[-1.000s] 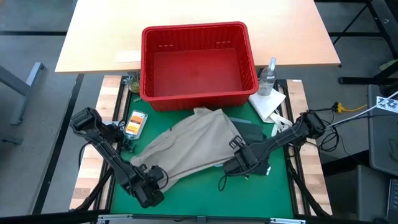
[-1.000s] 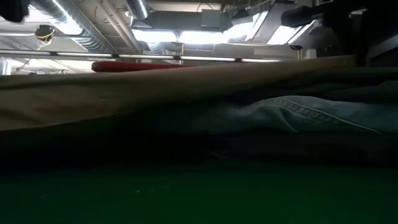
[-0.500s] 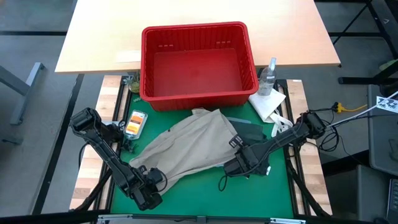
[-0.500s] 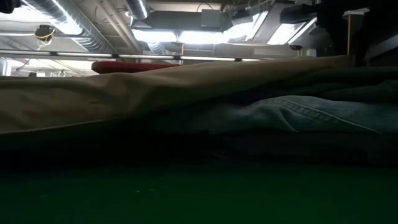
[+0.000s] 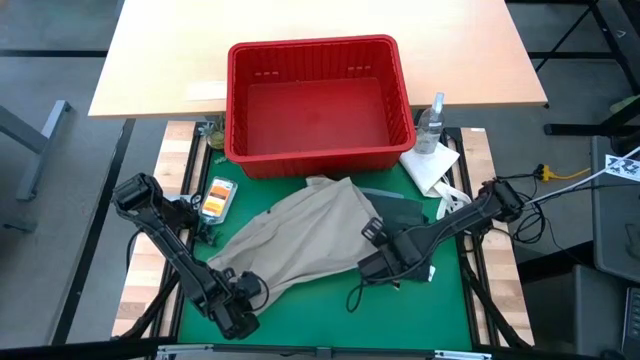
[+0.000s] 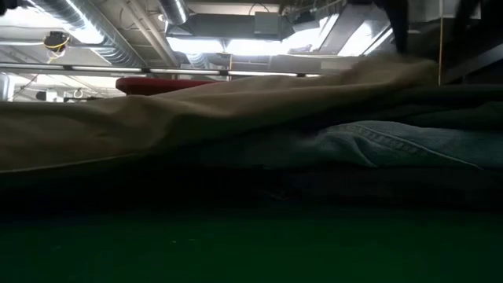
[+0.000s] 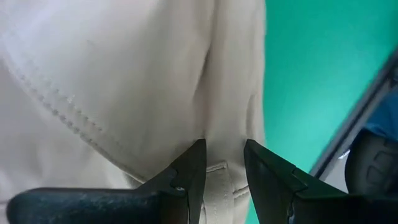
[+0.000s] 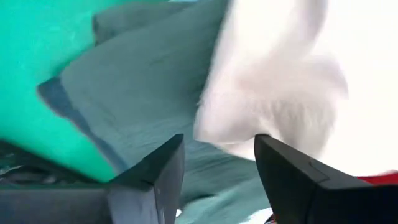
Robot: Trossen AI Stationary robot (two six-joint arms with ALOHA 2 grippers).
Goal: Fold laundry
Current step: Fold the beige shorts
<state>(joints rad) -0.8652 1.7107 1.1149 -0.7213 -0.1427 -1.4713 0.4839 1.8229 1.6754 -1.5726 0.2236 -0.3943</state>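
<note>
A beige khaki piece (image 5: 300,235) lies spread slantwise on the green mat (image 5: 320,310), from the near left toward the red basket. It covers light blue denim (image 6: 393,141) and a dark olive green piece (image 5: 400,210). My left gripper (image 5: 240,287) is at its near left end, shut on the cloth (image 7: 124,74). My right gripper (image 5: 372,234) hangs open just above the beige piece's right edge, and its wrist view shows nothing between its fingers (image 8: 217,162). My left gripper pinches the beige piece's stitched hem (image 7: 219,177) at its near left end between the two fingers. The fingers come from above, pointing steeply down. The cloth around the hold lies on the mat; one layer or several, I cannot tell.
A red basket (image 5: 315,150) stands at the mat's far edge. A spray bottle (image 5: 432,122) and a small white cloth (image 5: 432,168) are at the far right. A small orange and white packet (image 5: 217,197) lies at the far left. Bare mat shows along the near edge.
My right gripper has opened, let go of the beige piece's right edge and risen a little. That edge has gone slack and settled back slightly toward the left. The left end of the piece has stayed where it was.
</note>
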